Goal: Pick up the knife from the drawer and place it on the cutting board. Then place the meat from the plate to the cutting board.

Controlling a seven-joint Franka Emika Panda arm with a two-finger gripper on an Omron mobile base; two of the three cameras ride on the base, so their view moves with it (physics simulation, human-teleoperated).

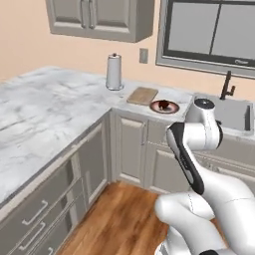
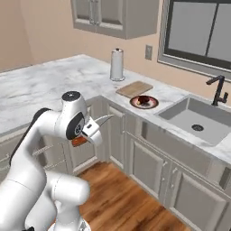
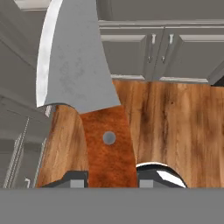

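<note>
My gripper point(image 3: 111, 179) is shut on the knife point(image 3: 83, 87), with the reddish-brown handle between the dark fingertips point(image 3: 73, 178) and the broad grey blade pointing away over the wood floor. In the right base view the gripper point(image 2: 84, 137) hangs in front of the corner cabinets, well below counter height, and the knife point(image 2: 103, 120) points toward the counter. The cutting board point(image 1: 142, 95) point(image 2: 134, 88) lies bare on the counter beside the plate point(image 1: 172, 110) point(image 2: 153, 104), which carries the meat point(image 1: 162, 104) point(image 2: 143, 100). I can pick out drawers among the cabinet fronts.
A paper towel roll point(image 1: 114, 71) point(image 2: 117, 64) stands behind the board. The sink point(image 2: 195, 121) with its dark faucet point(image 2: 219, 89) lies right of the plate. Drawers with bar handles point(image 1: 37, 219) line the left run. Wall cabinets point(image 1: 99, 17) hang above.
</note>
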